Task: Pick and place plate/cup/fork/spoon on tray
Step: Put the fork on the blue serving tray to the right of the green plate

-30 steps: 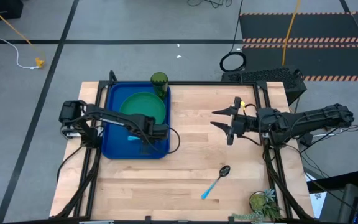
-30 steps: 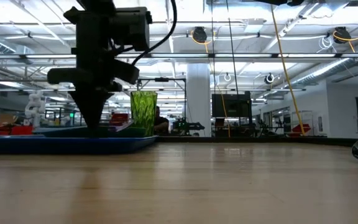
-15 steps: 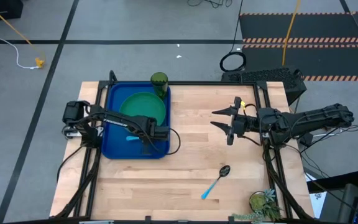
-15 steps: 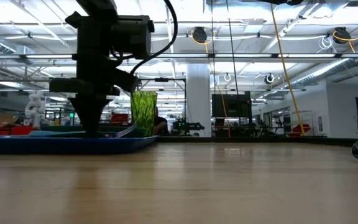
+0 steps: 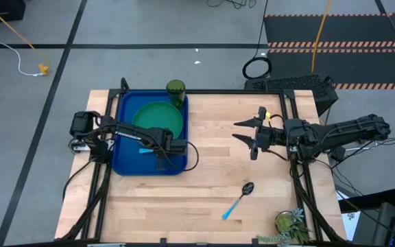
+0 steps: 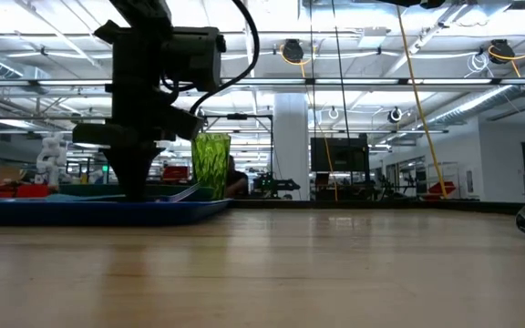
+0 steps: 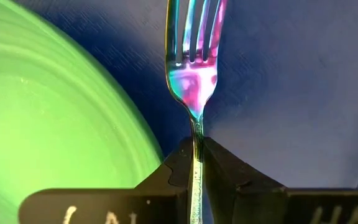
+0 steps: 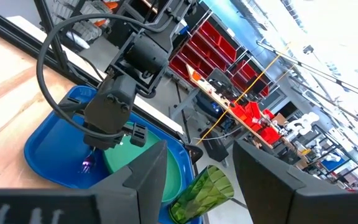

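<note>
Your left gripper (image 7: 196, 163) sits low over the tray (image 5: 125, 161), its fingers pinching the fork (image 7: 193, 68). Only the left wrist view shows this; from overhead the arm hides it. The fork is held just above the tray beside the plate (image 5: 158, 118). Your right gripper (image 5: 241, 131) waits mid-table, part open, holding nothing.

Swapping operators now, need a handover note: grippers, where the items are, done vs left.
Left gripper: shut on the fork, low over the tray beside the plate.
Right gripper: open, empty, hovering above mid-table.
Plate is in the tray; the cup stands at the tray's far corner.
Spoon lies on the bare table, near side, right of centre.
Left: release the fork, then pick and place the spoon.
</note>
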Controlling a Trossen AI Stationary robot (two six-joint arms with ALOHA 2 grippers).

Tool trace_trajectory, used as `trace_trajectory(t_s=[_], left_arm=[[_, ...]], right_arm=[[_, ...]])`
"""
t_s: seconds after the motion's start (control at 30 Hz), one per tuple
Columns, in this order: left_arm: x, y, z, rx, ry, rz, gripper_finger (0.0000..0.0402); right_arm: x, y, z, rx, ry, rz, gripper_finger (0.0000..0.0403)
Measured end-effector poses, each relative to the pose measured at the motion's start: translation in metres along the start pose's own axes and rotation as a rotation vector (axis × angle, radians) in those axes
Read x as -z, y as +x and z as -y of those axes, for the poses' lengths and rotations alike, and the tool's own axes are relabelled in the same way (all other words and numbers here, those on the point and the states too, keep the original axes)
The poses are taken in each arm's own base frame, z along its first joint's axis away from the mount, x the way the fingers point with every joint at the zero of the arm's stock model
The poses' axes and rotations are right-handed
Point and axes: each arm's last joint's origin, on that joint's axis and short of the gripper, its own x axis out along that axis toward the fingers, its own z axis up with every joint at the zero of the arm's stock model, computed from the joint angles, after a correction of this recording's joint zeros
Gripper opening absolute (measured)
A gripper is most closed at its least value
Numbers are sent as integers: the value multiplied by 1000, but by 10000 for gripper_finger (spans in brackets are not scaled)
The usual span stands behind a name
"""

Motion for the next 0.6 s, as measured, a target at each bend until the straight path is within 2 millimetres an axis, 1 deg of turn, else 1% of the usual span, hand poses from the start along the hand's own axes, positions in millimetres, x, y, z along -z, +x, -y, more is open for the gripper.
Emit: trace_trajectory(t_s=[0.1,0.33,0.6], left_arm=[[0,1,0,-1,11,0,31],[8,14,3,-1,6,-12,31],[7,14,4,-1,12,1,31]], right_arm=[[0,0,0,0,-3,0,176],[0,0,0,0,-4,0,176],[0,0,0,1,-6,1,176]])
